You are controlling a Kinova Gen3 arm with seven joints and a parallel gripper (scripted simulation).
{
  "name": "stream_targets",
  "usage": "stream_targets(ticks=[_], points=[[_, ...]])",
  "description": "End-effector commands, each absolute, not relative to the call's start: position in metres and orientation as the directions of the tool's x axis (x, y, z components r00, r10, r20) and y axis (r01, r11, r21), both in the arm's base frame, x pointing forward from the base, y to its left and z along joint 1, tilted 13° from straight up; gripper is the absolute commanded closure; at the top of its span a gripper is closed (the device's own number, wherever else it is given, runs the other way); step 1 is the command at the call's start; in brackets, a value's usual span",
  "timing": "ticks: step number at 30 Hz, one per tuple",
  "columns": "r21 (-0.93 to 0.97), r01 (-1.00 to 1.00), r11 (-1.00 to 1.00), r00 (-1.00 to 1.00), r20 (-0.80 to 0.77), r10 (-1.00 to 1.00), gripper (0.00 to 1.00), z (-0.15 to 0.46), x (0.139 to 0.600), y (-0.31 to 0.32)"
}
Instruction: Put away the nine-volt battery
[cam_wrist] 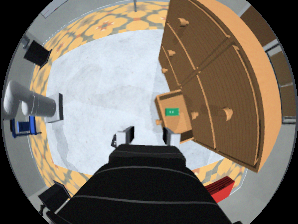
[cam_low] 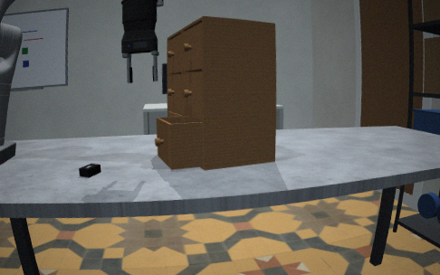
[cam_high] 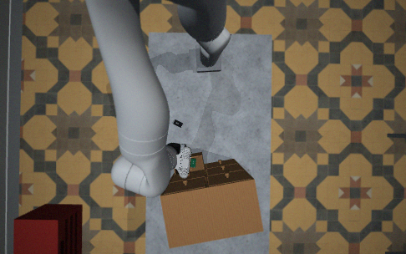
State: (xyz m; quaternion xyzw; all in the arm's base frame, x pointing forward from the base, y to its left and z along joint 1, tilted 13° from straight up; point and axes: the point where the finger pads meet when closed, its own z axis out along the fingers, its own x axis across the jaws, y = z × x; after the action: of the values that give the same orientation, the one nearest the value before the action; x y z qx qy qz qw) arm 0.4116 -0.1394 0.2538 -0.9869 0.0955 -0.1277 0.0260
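The tool (cam_high: 188, 160) (cam_low: 142, 82) (cam_wrist: 148, 132) is spread wide, pinching nothing, high above the worktop (cam_high: 251, 104) (cam_low: 317, 149) (cam_wrist: 100, 90), inward from its near long edge.

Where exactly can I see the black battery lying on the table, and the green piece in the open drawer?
black battery (cam_high: 178, 124) (cam_low: 90, 171): top and exterior views, middle of its body.
green piece (cam_high: 193, 163) (cam_wrist: 171, 111): top and wrist views, its upper face.
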Motion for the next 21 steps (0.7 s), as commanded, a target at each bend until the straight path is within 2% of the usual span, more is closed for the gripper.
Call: stream_targets(ticks=[1, 21], points=[[-0.076, -0.185, -0.980, 0.949, 0.246, -0.198, 0.00, 0.253, 0.412, -0.138], [-0.150, -0.471, -0.869, 0.842, 0.217, -0.494, 0.00, 0.246, 0.425, -0.136]])
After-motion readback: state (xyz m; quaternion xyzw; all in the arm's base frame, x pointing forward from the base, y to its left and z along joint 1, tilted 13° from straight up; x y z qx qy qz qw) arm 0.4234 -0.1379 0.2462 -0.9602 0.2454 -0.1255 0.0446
